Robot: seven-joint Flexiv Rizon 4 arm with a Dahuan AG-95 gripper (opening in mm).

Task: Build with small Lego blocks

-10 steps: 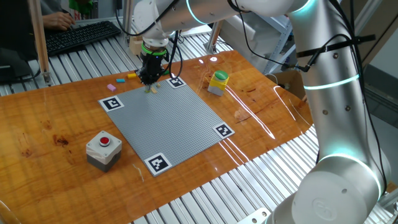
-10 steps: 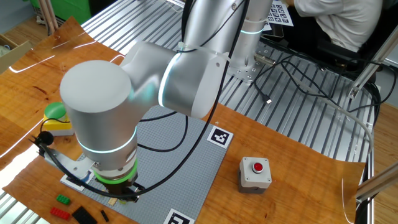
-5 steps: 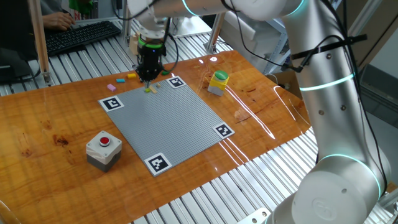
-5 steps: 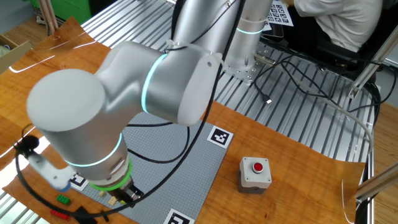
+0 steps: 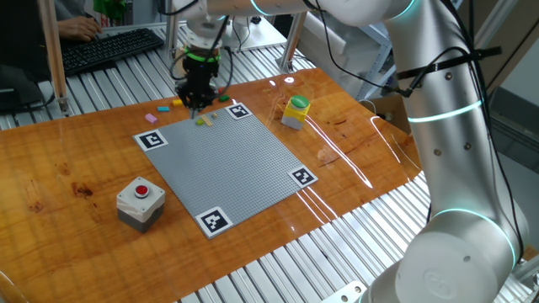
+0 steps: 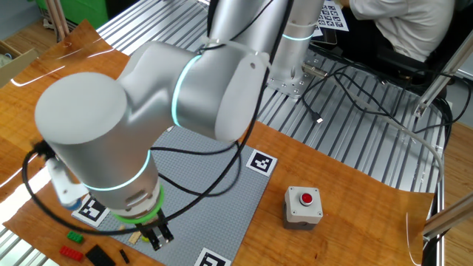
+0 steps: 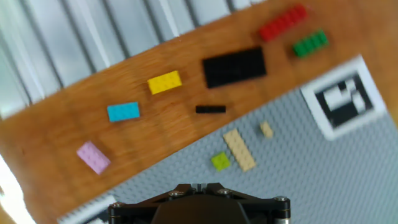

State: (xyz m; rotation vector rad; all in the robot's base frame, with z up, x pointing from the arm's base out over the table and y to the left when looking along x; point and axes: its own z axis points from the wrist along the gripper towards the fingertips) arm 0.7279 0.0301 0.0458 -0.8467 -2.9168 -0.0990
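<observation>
Small Lego blocks lie loose on the wood beyond the grey baseplate (image 5: 227, 164): red (image 7: 283, 22), green (image 7: 310, 45), a flat black one (image 7: 234, 67), yellow (image 7: 165, 81), blue (image 7: 123, 111), pink (image 7: 93, 156) and a thin black bar (image 7: 210, 109). On the plate's corner sit a long tan brick (image 7: 239, 149), a tiny tan one (image 7: 266, 129) and a lime one (image 7: 220, 162). My gripper (image 5: 195, 103) hangs shut above that plate edge, with nothing between its fingers. In the other fixed view the gripper (image 6: 157, 236) is beside the tan brick (image 6: 133, 238).
A grey box with a red button (image 5: 140, 202) stands on the table near the plate's left corner. A yellow container with a green top (image 5: 295, 111) stands right of the plate. Printed square markers (image 5: 152, 140) sit at the plate's corners. A keyboard (image 5: 109, 46) lies behind the table.
The gripper has lifted off the plate's corner and drifted toward the loose bricks beyond the edge. The lime and tan bricks stay on the plate. Jaws stay shut.
</observation>
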